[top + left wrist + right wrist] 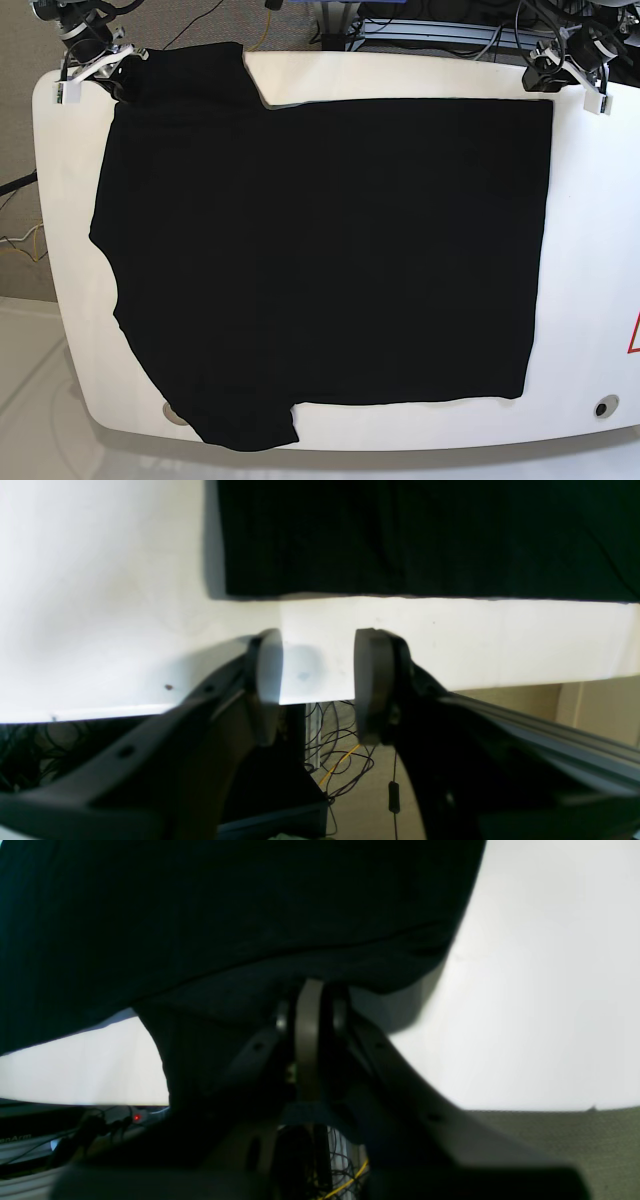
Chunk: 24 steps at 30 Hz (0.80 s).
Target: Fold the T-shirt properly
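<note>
The black T-shirt (320,250) lies spread flat over the white table (590,250), its straight hem toward the base view's right and the sleeves toward its left. My left gripper (320,675) is open and empty, hovering over bare table just short of the T-shirt's edge (425,535); in the base view the left gripper (560,80) sits by the far right corner. At the far left sleeve, my right gripper (310,1025) is shut on the T-shirt (225,915), whose cloth drapes over its fingers. In the base view the right gripper (120,70) is at that sleeve.
Cables (340,760) hang below the table's far edge, beside a metal rail (550,730). A red triangle sticker (633,335) and a small hole (600,407) mark the table's right side. White margins show around much of the shirt.
</note>
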### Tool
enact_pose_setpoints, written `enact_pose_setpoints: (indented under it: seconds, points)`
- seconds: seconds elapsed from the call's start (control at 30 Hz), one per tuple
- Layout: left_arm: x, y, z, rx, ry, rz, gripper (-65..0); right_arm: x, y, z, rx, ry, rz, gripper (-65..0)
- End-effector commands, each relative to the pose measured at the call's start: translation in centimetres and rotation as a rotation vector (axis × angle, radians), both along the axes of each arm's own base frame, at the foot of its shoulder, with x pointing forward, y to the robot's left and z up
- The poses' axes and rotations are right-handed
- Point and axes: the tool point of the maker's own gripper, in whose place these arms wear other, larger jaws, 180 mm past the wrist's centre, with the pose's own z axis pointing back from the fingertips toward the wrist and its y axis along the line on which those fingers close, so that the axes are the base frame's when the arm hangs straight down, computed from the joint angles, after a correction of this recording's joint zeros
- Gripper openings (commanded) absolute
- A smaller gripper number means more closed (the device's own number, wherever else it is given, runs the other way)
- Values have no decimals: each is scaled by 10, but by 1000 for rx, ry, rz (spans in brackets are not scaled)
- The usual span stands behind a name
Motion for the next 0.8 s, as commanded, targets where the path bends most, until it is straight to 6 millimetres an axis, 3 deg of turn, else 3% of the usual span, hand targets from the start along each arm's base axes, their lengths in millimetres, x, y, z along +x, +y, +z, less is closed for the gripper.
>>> enact_pose_setpoints:
  seconds: [0.0,0.6,0.77]
  points:
    - [9,6,9,15,-46,8,-461,4,-3,9,-13,-39,1,-643]
    - [15,7,6,-4,-55,28,-450,4,-2,9,-13,-36,3,-639]
    - [10,6,3,-2,-14,21,-366,4,-4,9,-13,-41,-4,-639]
